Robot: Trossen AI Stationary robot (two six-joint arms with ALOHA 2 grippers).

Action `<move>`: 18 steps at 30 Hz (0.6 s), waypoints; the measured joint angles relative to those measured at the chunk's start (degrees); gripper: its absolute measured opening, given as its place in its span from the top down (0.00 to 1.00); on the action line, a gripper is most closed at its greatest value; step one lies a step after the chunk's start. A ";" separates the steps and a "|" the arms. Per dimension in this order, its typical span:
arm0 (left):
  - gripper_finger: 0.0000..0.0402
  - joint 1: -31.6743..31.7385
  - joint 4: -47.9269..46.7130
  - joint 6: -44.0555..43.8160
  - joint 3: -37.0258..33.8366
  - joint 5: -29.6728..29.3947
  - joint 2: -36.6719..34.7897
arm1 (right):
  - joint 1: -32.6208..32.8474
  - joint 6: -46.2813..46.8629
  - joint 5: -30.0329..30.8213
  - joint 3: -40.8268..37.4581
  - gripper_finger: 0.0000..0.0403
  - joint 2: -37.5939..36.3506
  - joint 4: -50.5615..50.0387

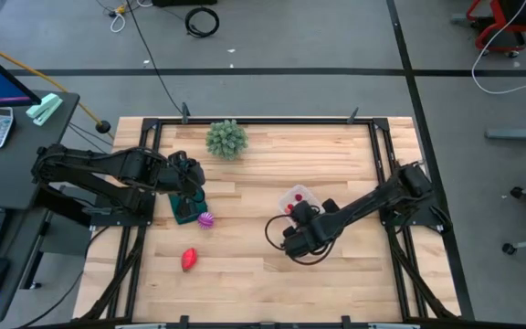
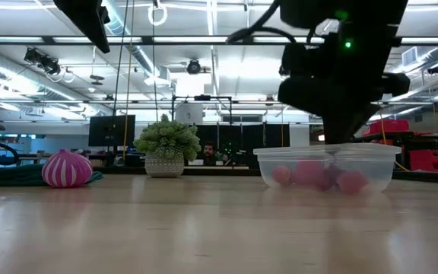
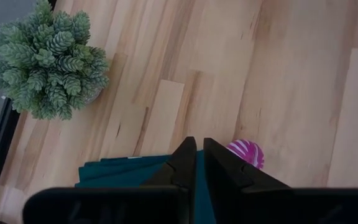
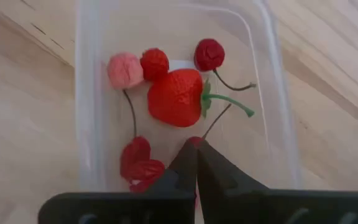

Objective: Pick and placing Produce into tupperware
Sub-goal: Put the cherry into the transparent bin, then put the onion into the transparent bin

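The clear tupperware point(image 1: 297, 197) stands right of the table's middle, also in the low view point(image 2: 325, 166). It holds a strawberry point(image 4: 176, 98), a pink berry point(image 4: 125, 70) and several red berries point(image 4: 209, 54). My right gripper point(image 4: 196, 148) is shut, pointing down into the tub point(image 4: 89, 93) at its near end. My left gripper point(image 3: 199, 155) is shut and hovers above the dark green cloth point(image 1: 185, 214). The purple-pink striped ball point(image 1: 206, 219) rests on the table beside the cloth's right edge. A red strawberry piece point(image 1: 189, 260) lies nearer the table's near edge. My right gripper comes from above into the tub, its shut tips beside a thin dark berry stem point(image 4: 216, 121) and a spot of red. Whether the fingers pinch that stem or only stand over it, I cannot tell.
A spiky green plant in a small pot point(image 1: 226, 139) stands near the far edge, left of centre. Bare wood lies between the cloth and the tub and along the near edge. Dark frame rails point(image 1: 382, 164) run along the table's sides.
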 joint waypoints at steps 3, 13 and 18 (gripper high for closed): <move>0.91 0.00 0.00 0.00 0.00 -0.02 0.00 | -0.21 -1.02 -0.32 0.00 0.97 0.72 0.01; 0.90 0.00 0.02 -0.02 -0.02 -0.02 0.00 | -0.54 -5.26 0.28 -0.02 0.80 -0.19 0.24; 0.91 0.00 0.02 -0.04 -0.04 0.00 0.00 | -1.64 -9.23 0.90 -0.02 0.74 -4.08 0.14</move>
